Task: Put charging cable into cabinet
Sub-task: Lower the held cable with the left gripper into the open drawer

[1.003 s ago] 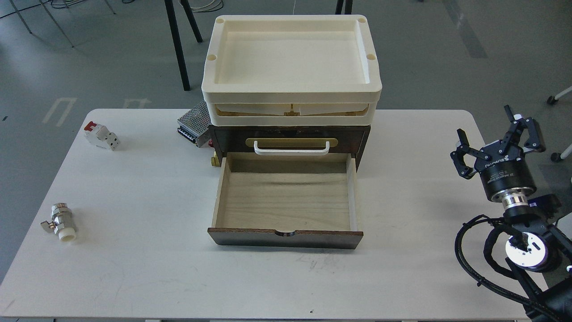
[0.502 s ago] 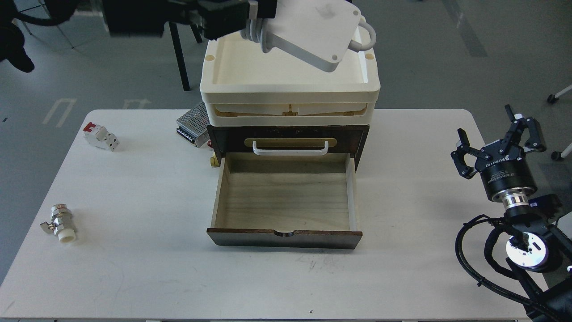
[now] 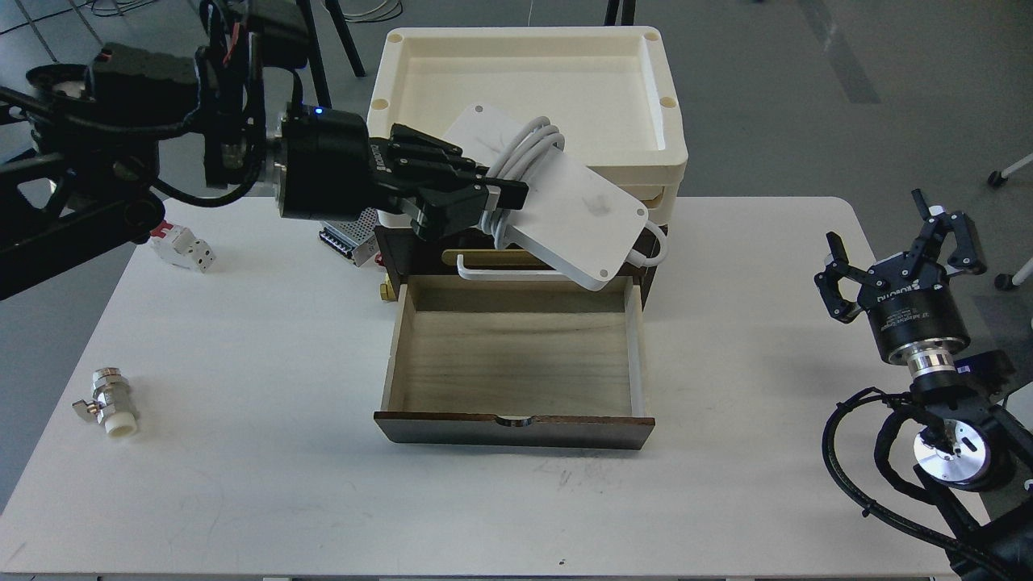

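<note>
My left gripper [image 3: 494,203] is shut on the charging cable [image 3: 565,210], a flat white power brick with a white cord wound round its middle. It holds the brick tilted in the air, in front of the cabinet [image 3: 403,250] and above the back of the open pale-wood drawer [image 3: 516,363]. The brick hides most of the brass plate and part of the white handle [image 3: 484,273]. The drawer holds nothing. My right gripper [image 3: 900,254] is open and empty at the table's right edge.
Cream plastic trays [image 3: 524,89] sit on top of the cabinet. A perforated metal power supply [image 3: 343,238] lies left of the cabinet, partly behind my left arm. A white-and-red circuit breaker [image 3: 184,246] and a metal valve [image 3: 109,401] lie on the left of the table.
My left arm has come in from the upper left and lowered the charging cable from above the trays to in front of them, still well above the open drawer. The right arm has not moved.
</note>
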Robot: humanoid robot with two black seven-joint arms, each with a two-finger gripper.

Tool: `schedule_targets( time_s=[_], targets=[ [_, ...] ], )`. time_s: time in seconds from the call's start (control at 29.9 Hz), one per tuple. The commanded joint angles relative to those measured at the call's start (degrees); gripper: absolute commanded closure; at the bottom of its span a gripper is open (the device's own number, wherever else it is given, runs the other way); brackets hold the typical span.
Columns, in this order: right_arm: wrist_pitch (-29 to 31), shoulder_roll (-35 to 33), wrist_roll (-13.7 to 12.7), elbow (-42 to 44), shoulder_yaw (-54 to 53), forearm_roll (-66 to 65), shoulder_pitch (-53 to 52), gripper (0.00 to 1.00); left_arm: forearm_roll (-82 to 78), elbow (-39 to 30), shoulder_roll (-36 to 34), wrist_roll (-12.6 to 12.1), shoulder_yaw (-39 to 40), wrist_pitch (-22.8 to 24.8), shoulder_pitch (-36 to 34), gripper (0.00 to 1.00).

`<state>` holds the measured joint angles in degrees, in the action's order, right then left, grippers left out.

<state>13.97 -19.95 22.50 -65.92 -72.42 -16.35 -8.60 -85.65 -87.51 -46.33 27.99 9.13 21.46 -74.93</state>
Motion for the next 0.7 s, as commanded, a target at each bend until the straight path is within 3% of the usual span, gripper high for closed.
schedule_targets(
  time_s=[0.0, 0.27, 0.67],
  targets=[
    [0.0, 0.0, 0.0, 0.0, 0.0, 0.0, 0.0, 0.01, 0.0, -1.7, -0.4, 0.0, 0.6, -0.2, 0.7, 1.00],
    [0.0, 0.0, 0.0, 0.0, -0.1, 0.0, 0.0, 0.00, -2.1, -1.6, -0.2, 0.0, 0.3, -0.5, 5.8, 0.99],
    [0.0, 0.0, 0.0, 0.0, -0.1, 0.0, 0.1, 0.01, -4.8, -1.2, -2.0, 0.0, 0.4, -7.3, 17.1, 0.99]
  ],
)
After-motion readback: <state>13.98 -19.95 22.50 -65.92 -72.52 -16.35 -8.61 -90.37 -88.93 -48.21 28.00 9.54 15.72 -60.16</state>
